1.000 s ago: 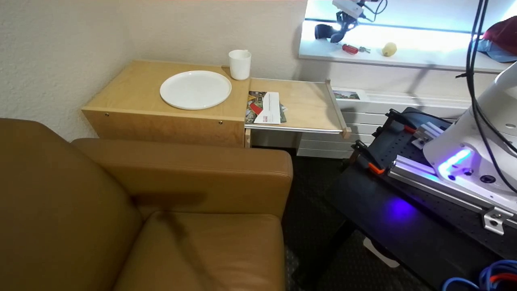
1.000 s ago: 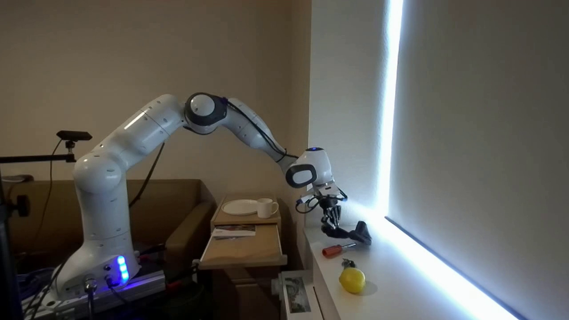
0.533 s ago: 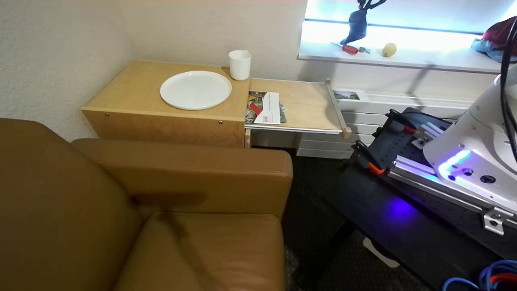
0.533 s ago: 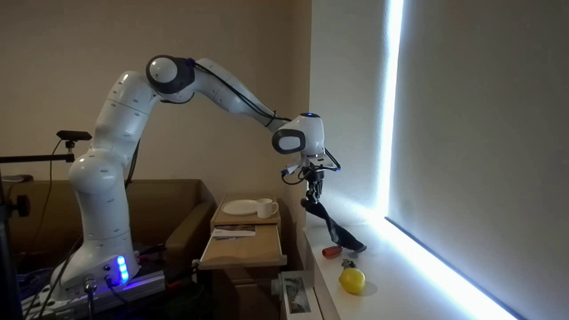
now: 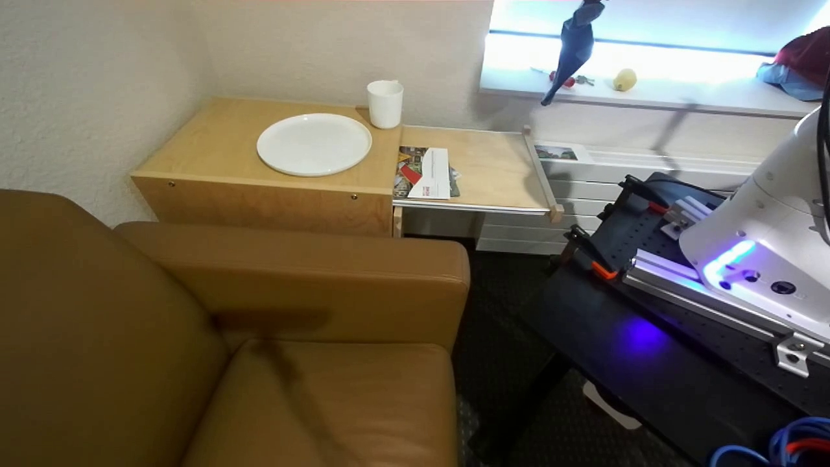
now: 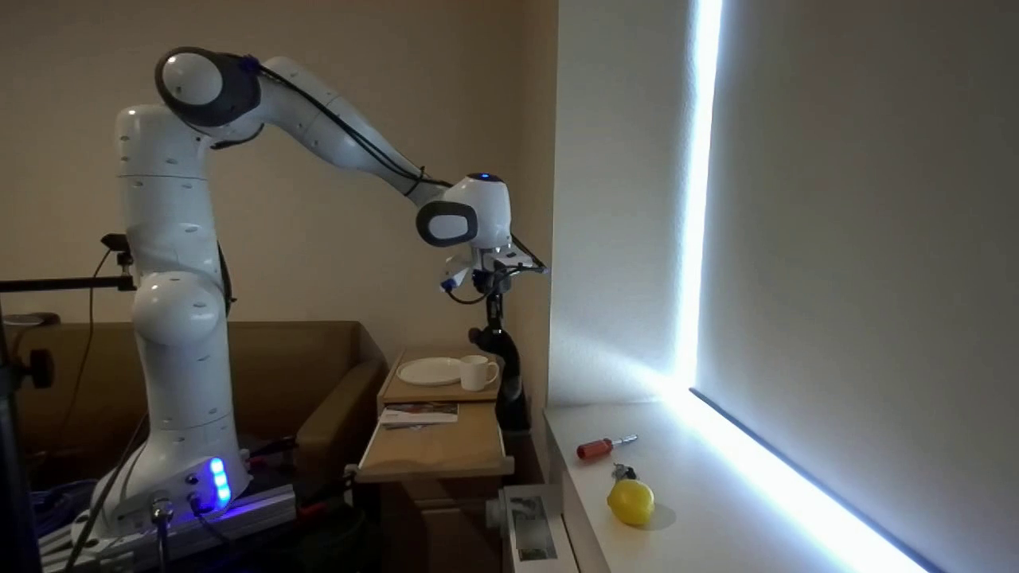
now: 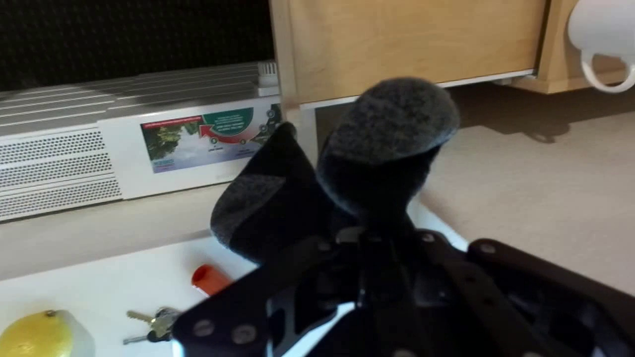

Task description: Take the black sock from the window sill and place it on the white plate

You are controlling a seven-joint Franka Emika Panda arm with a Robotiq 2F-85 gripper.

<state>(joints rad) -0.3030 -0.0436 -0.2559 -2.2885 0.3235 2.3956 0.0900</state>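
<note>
Your limp black fabric sock hangs at lower centre of an exterior view, clamped near one end by the fingers of the black jointed gripper; cross low and its tail could knock the white cylindrical mug to the left; release early and it could overhang the round white plate farther left

We see cabinet; on it, mug; on its pull-out board, papers; just beside cabinet, sofa. Well apart from cabinet, we spot lemon, keys, red screwdriver, cap.
</note>
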